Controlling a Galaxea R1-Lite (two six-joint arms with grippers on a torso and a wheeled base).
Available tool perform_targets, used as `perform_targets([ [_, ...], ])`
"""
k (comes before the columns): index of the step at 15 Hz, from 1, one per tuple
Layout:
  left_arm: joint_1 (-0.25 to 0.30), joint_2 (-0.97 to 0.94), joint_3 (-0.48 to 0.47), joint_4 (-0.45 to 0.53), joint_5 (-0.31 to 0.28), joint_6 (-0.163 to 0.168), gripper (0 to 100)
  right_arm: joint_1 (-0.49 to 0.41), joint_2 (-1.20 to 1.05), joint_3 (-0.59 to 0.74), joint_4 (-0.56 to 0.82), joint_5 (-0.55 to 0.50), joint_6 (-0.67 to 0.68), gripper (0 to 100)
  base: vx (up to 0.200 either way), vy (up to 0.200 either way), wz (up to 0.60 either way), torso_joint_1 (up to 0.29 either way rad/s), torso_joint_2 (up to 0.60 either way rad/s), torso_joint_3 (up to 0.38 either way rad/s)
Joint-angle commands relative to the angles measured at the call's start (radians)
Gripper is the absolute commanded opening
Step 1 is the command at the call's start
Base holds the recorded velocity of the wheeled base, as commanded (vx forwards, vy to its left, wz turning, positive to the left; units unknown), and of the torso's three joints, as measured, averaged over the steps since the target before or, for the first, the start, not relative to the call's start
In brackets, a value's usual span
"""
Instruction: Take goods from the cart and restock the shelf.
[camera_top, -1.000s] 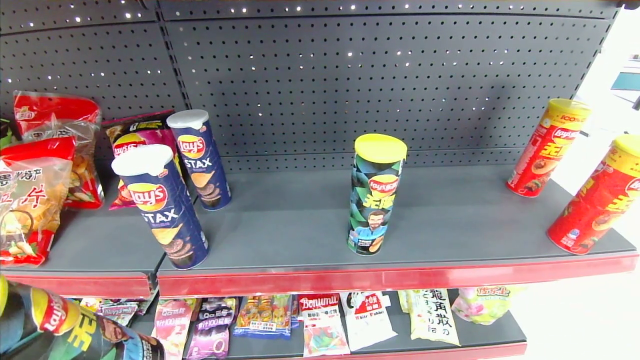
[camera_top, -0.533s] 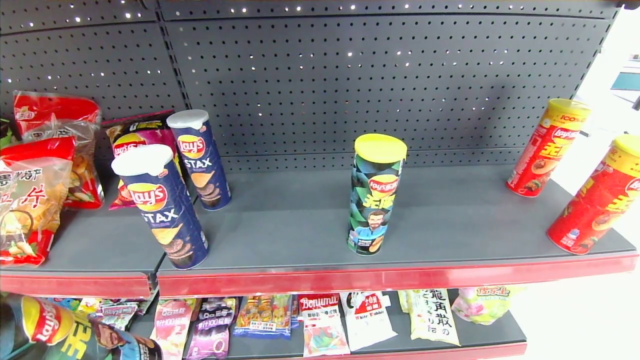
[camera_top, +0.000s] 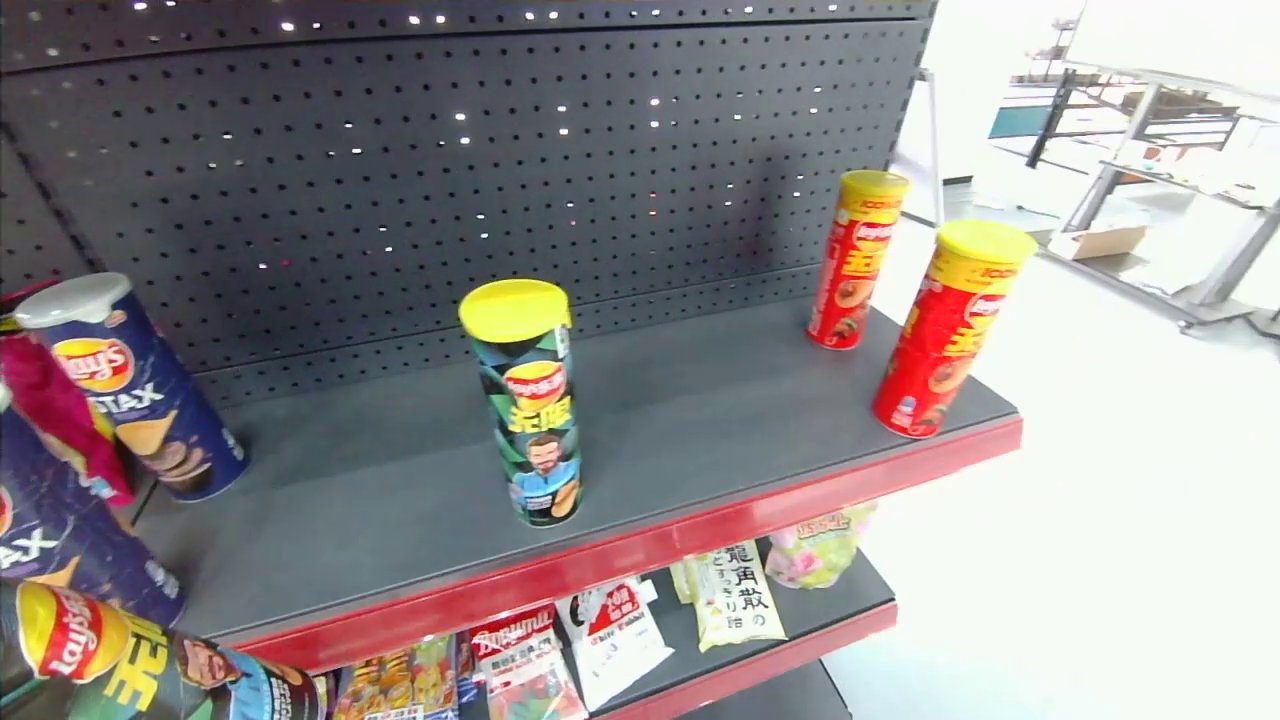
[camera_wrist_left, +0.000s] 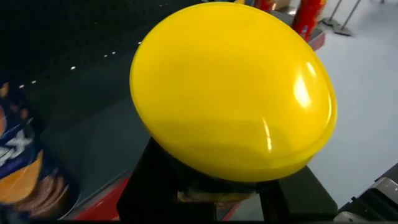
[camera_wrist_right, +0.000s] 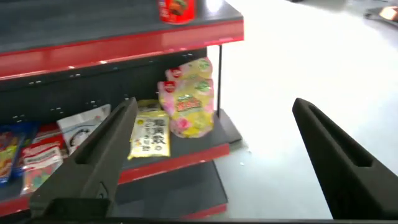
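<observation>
My left gripper (camera_wrist_left: 217, 202) is shut on a dark green chip can with a yellow lid (camera_wrist_left: 233, 87); the lid faces the wrist camera. That held can (camera_top: 130, 670) lies tilted at the lower left of the head view, below the shelf's front edge. A matching green can (camera_top: 525, 400) stands upright mid-shelf near the red front lip. Two red cans (camera_top: 857, 260) (camera_top: 950, 325) stand at the shelf's right end. Two blue cans (camera_top: 125, 385) (camera_top: 50, 530) stand at the left. My right gripper (camera_wrist_right: 217, 168) is open and holds nothing, low in front of the lower shelf.
The grey shelf board (camera_top: 700, 420) has bare room on both sides of the green can. Snack bags (camera_top: 735, 595) (camera_wrist_right: 189, 99) lie on the lower shelf. Beyond the shelf's right end is open white floor (camera_top: 1100, 500), with metal racks (camera_top: 1150, 150) farther back.
The whole head picture has shifted: the camera turned right, so the shelf's right end and the floor now show. The held can stays at lower left, slightly lower than 1.0 s ago.
</observation>
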Motion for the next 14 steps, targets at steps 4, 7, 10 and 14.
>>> perform_targets([
  [4, -0.001, 0.016, -0.009, -0.001, 0.000, -0.001, 0, 0.000, 0.000, 0.000, 0.000, 0.003, 0.000, 100, 0.000, 0.000, 0.00, 0.000, 0.00, 0.000],
  [7, 0.004, 0.073, -0.031, -0.001, 0.019, -0.001, 0, 0.000, 0.000, 0.000, 0.000, 0.003, 0.000, 100, 0.000, 0.000, 0.00, 0.000, 0.00, 0.000],
  [10, 0.004, 0.186, -0.069, -0.005, 0.039, -0.001, 0, 0.000, 0.000, 0.000, 0.000, 0.003, 0.000, 100, 0.000, 0.000, 0.00, 0.000, 0.00, 0.000],
  [14, 0.005, 0.448, -0.218, -0.024, 0.043, 0.001, 0, 0.000, 0.000, 0.000, 0.000, 0.003, 0.000, 100, 0.000, 0.000, 0.00, 0.000, 0.00, 0.000],
])
